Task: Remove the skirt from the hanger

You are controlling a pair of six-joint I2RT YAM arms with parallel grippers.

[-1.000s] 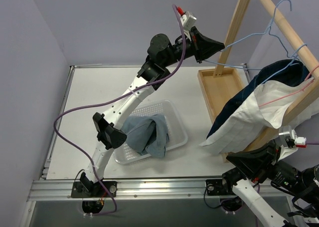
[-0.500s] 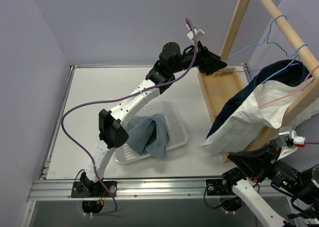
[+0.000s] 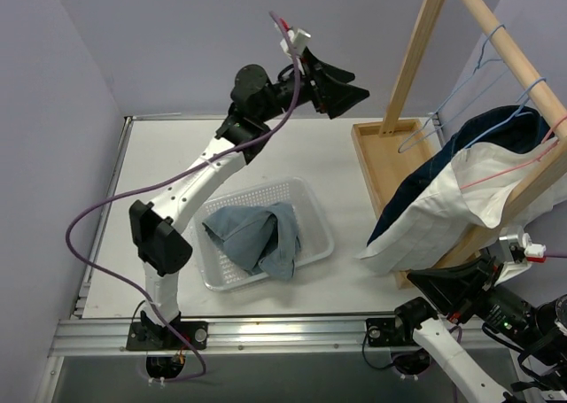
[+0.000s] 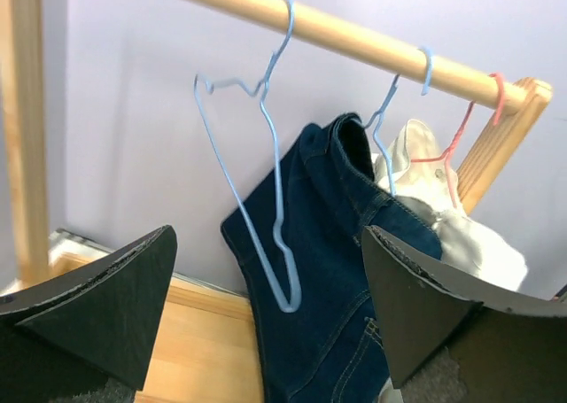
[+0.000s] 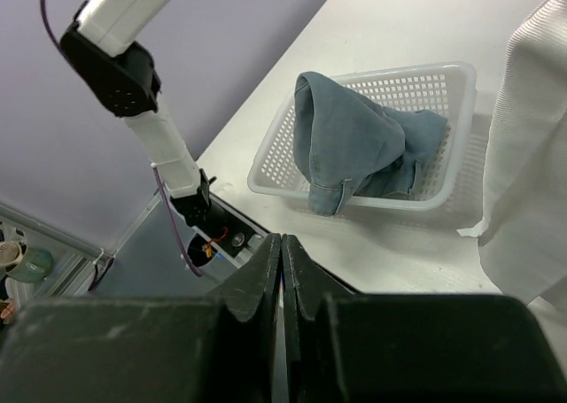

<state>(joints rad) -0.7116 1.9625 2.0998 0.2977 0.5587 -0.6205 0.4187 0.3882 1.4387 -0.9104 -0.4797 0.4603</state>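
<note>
My left gripper is spread wide and holds nothing, raised high near the back wall and facing the wooden rail, where a bare blue hanger hangs beside dark jeans. The skirt lies crumpled in the white basket on the table, well apart from the rack. My right gripper is held high at the near edge, fingers pressed together on nothing.
</note>
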